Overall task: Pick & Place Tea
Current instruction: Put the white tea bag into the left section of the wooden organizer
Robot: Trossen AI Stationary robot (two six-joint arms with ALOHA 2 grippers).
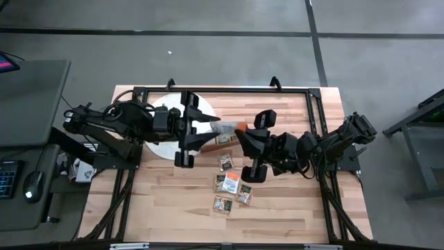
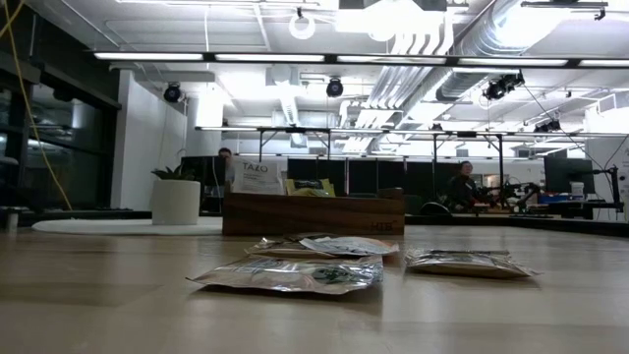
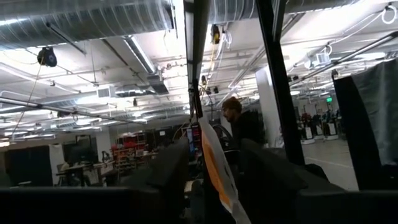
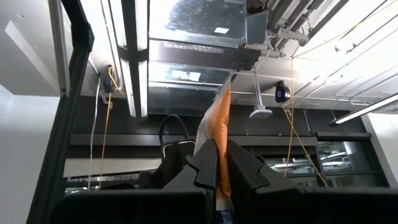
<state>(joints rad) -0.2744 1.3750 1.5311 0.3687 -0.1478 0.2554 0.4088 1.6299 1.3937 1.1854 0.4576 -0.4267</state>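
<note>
One orange-and-white tea sachet [image 1: 225, 127] hangs in the air above the brown wooden box [image 1: 223, 143], between the two grippers. My right gripper [image 1: 244, 133] is shut on its orange end. My left gripper [image 1: 202, 129] is open, one finger on either side of the sachet's white end, which shows edge-on in the left wrist view [image 3: 214, 168]. Several more sachets [image 1: 231, 182] lie flat on the table near the box; in the low view they are in front of it [image 2: 295, 275]. Neither gripper appears in the low view. My right gripper pinches the sachet's orange end [image 4: 222, 134] between its two fingers [image 4: 205, 163], coming from the table's right side. The sachet is lifted clear of the box and table. It stands on edge and sticks out past the fingertips toward my left gripper.
A large white round disc [image 1: 166, 135] lies under my left arm, next to the box's left end. Several sachets stand upright in the box [image 2: 313, 213]. A black frame [image 1: 229, 90] runs along the table's far and side edges. People show in the room beyond.
</note>
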